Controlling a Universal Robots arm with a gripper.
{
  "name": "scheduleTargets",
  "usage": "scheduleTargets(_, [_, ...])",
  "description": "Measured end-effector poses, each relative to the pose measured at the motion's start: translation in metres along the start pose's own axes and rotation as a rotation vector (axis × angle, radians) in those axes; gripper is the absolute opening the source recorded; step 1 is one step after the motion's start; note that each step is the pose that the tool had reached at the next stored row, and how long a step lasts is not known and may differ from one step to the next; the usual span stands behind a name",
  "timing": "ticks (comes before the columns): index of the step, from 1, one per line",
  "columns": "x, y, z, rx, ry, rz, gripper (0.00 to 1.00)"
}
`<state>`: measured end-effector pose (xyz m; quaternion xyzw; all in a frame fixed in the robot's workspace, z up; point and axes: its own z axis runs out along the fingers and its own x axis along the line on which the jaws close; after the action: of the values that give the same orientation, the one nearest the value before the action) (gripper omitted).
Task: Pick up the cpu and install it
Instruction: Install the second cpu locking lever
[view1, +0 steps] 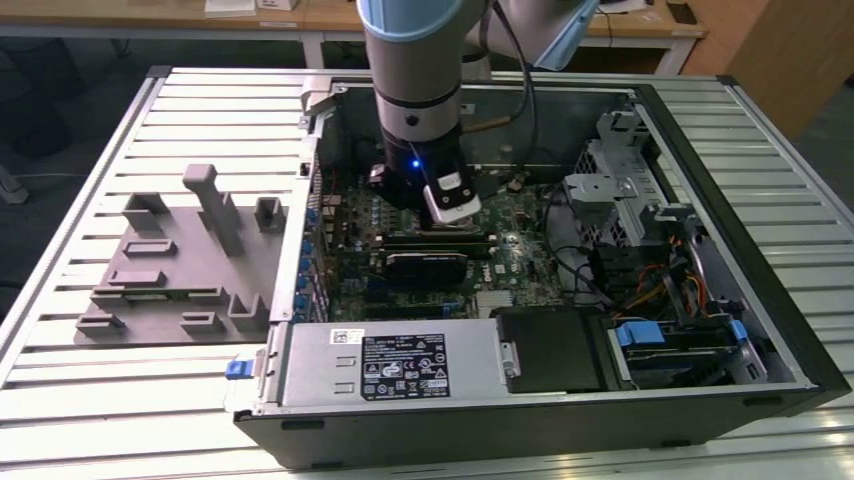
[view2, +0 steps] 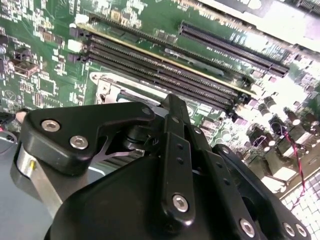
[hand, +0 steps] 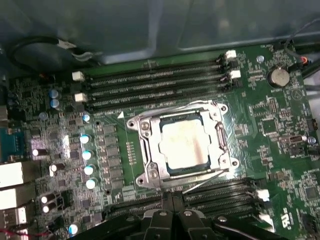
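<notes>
Finds the cpu (hand: 186, 145) lying flat and square inside the metal socket frame (hand: 144, 150), silver top up, in the first wrist view. Looks seated, with no corner riding high, though cannot tell whether the frame's wire levers are latched. Places the socket between two banks of memory slots (hand: 150, 85) on the green motherboard (hand: 280, 130). Shows the gripper (hand: 171, 202) just beside the socket's edge, above the nearer slots, fingers drawn together with nothing between them, so clenched on empty air and not touching the chip. Puts the arm, in the exterior view, reaching straight down into the open computer case (view1: 787, 300), which lies on a slatted table (view1: 80, 400) next to a grey moulded fixture (view1: 174, 270) towards the exterior view's left. Reads as the tail of the install step: chip placed and let go, not carried. Calls, for any further move, for a straight vertical path, away from the slots and levers, without nudging the chip.
</notes>
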<state>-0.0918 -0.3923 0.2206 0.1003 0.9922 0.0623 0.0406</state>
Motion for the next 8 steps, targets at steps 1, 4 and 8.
scheduleTargets(1, [0.0001, 0.0000, 0.0001, -0.0029, 0.0006, 0.000, 0.11])
scheduleTargets(4, [0.0011, -0.0010, 0.0014, -0.0084, 0.0017, 0.000, 0.11])
scheduleTargets(8, [0.0027, -0.0042, 0.0047, -0.0105, 0.0024, -0.001, 0.11])
